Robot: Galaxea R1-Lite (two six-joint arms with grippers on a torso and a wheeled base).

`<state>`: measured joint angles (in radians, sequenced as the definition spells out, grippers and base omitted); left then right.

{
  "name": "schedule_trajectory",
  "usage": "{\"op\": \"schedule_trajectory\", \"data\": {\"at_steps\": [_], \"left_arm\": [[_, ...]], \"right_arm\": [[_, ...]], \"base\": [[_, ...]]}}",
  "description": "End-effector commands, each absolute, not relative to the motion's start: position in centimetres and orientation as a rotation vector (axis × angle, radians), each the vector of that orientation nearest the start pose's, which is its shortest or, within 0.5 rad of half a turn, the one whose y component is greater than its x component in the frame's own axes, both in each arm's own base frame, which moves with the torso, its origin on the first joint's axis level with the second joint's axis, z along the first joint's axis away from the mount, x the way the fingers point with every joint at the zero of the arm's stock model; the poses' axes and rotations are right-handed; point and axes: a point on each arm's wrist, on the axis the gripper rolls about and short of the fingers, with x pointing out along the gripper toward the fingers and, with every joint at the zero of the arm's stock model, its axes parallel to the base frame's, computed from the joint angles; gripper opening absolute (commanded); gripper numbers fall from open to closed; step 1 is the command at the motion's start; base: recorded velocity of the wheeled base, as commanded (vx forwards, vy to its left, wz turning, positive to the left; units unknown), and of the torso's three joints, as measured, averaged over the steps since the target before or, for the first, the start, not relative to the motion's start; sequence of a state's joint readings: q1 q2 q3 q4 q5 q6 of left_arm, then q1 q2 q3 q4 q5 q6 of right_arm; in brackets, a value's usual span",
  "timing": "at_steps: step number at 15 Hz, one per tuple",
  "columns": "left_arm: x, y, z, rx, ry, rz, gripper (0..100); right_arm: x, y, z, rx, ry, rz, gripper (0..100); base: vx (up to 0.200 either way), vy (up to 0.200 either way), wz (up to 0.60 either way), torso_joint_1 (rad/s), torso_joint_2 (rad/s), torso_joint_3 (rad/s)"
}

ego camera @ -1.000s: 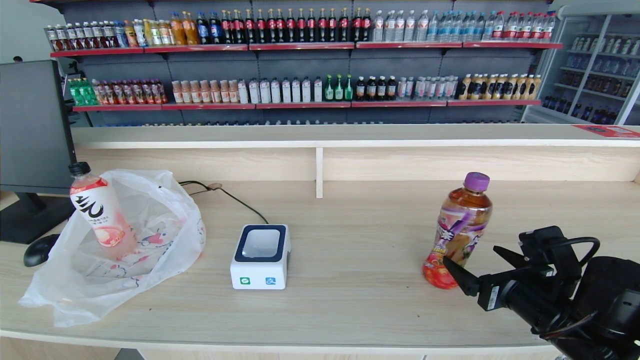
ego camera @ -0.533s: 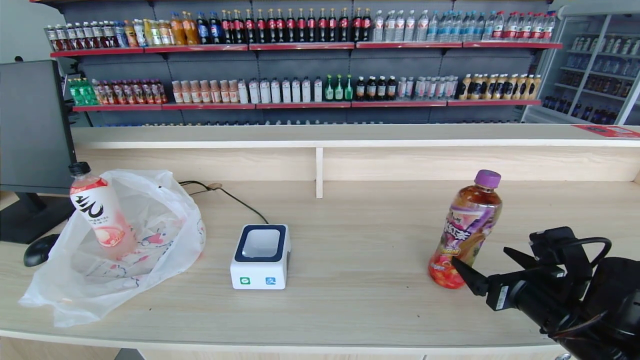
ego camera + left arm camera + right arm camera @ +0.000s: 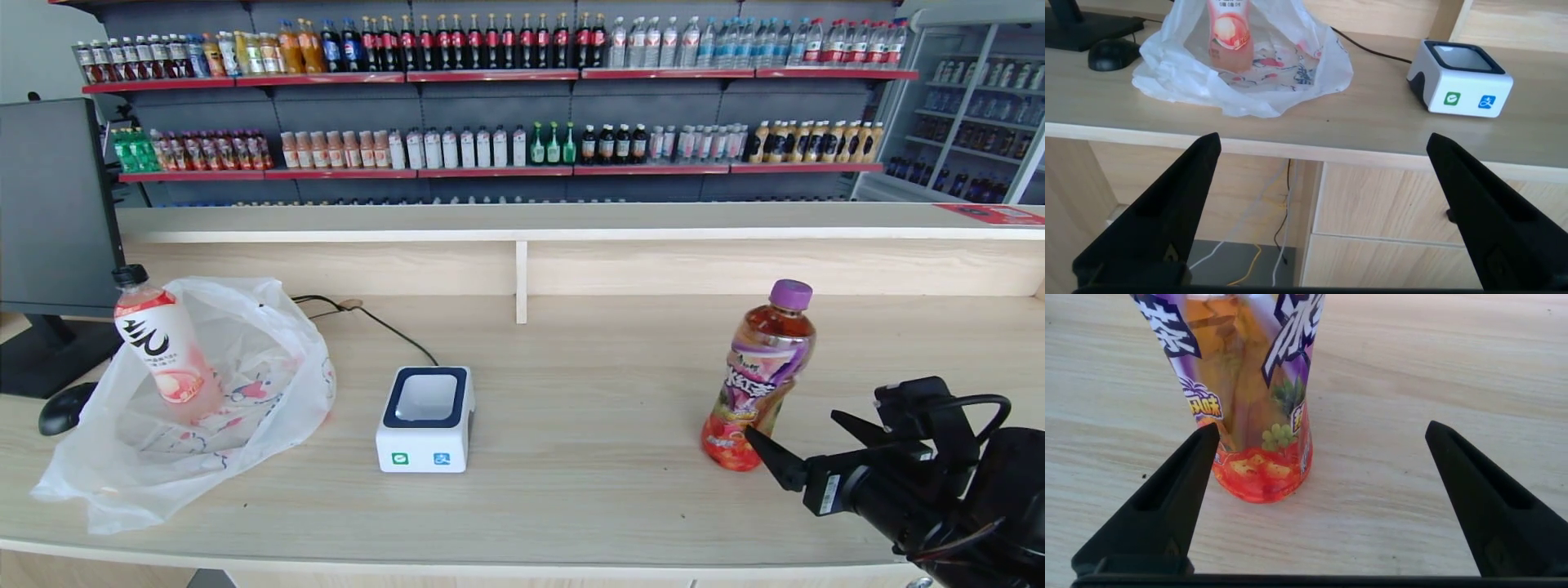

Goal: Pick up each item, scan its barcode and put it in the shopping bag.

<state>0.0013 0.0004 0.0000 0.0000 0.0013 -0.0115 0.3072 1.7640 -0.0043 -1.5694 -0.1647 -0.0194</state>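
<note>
A tea bottle (image 3: 759, 376) with a purple cap and purple-red label stands on the wooden counter (image 3: 588, 490) at the right. My right gripper (image 3: 790, 423) is open just in front of its base, not touching it. In the right wrist view the bottle's lower half (image 3: 1249, 392) stands off-centre, close to one finger of the open right gripper (image 3: 1321, 433). A white plastic shopping bag (image 3: 245, 384) lies at the left with a pink-labelled bottle (image 3: 163, 343) standing in it. A white scanner (image 3: 426, 416) sits mid-counter. My left gripper (image 3: 1319, 151) is held open above counter height, out past the front edge.
A dark monitor (image 3: 49, 212) and a black mouse (image 3: 65, 407) stand at the far left. A black cable (image 3: 384, 327) runs from the scanner to the back. A raised ledge (image 3: 571, 220) closes the counter's rear, with drink shelves behind it.
The tea bottle has shifted a little to the right and rocked. My right gripper has drawn back to the right and slightly down, still open.
</note>
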Motion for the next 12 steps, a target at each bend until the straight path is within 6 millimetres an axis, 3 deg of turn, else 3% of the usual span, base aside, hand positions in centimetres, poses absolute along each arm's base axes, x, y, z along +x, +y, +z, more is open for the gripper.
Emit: {"op": "schedule_trajectory", "data": {"at_steps": [1, 12], "left_arm": [[-2.27, 0.0, 7.55, -0.011, 0.002, 0.003, 100], [-2.27, 0.0, 7.55, -0.012, 0.002, 0.003, 100]], "right_arm": [[19.13, 5.48, 8.96, -0.063, 0.182, 0.135, 100], [19.44, 4.74, 8.8, -0.063, 0.191, 0.095, 100]], "base": [[0.0, 0.0, 0.0, 0.0, 0.0, 0.0], [0.0, 0.0, 0.0, 0.0, 0.0, 0.0]]}}
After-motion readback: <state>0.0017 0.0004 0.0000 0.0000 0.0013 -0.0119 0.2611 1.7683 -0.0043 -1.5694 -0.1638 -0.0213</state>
